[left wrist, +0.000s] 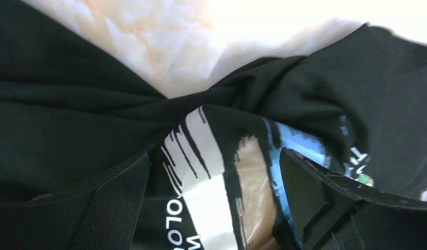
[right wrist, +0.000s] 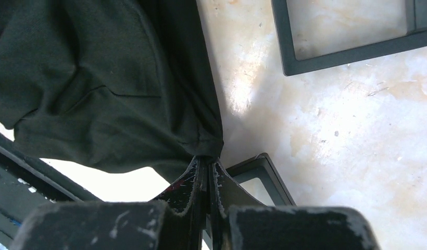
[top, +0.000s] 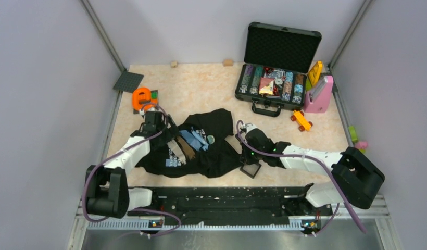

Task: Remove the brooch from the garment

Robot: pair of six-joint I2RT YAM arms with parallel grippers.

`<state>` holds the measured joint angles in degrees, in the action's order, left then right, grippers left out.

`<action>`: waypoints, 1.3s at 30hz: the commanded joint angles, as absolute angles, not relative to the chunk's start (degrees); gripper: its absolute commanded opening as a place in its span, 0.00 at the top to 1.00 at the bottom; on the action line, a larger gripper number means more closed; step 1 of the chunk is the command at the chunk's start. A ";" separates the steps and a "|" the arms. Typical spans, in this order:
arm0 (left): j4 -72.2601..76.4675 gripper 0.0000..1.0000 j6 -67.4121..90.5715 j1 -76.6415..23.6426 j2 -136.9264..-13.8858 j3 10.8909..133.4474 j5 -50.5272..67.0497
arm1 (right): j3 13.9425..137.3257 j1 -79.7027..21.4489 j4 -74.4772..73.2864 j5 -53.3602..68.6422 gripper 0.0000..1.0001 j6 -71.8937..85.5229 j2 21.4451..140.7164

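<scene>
R end effector (right wrist: 206, 159), lower centre, clenched on hem of soft black cloth garment (right wrist: 97, 88), L end effector (left wrist: 212, 156) released over it, small round teal brooch (top: 211, 139) pinned mid-frame: tugging w/ pin fastened may tear fabric.

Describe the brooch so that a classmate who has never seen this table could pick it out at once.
Find the black garment heaped in the middle of the pale table. Just right of its blue print sits the brooch. It is a small round teal-green disc, unlike the square black frame lying beside the garment's right edge.
</scene>
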<state>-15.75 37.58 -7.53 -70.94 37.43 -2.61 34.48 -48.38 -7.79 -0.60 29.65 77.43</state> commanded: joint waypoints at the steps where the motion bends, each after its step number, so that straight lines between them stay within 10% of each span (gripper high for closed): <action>1: -20.20 0.02 36.88 -7.23 -74.38 39.10 -0.97 | 35.14 -49.05 -8.63 -2.85 1.00 29.47 74.88; 7: -17.01 0.31 36.05 -6.07 -78.89 37.99 7.29 | 36.19 -49.04 -6.38 -2.65 1.00 29.21 75.70; 12: -14.11 1.00 35.93 -4.93 -78.14 39.00 7.39 | 40.54 -48.75 -5.18 -3.34 1.00 28.84 78.30; 26: -39.95 1.00 26.83 -3.78 -85.04 93.01 -4.82 | 76.93 -40.51 -15.61 6.55 1.00 25.03 85.96; 39: -27.86 1.00 32.94 -4.04 -64.62 48.23 4.99 | 43.59 -52.55 -9.40 7.59 1.00 36.65 73.80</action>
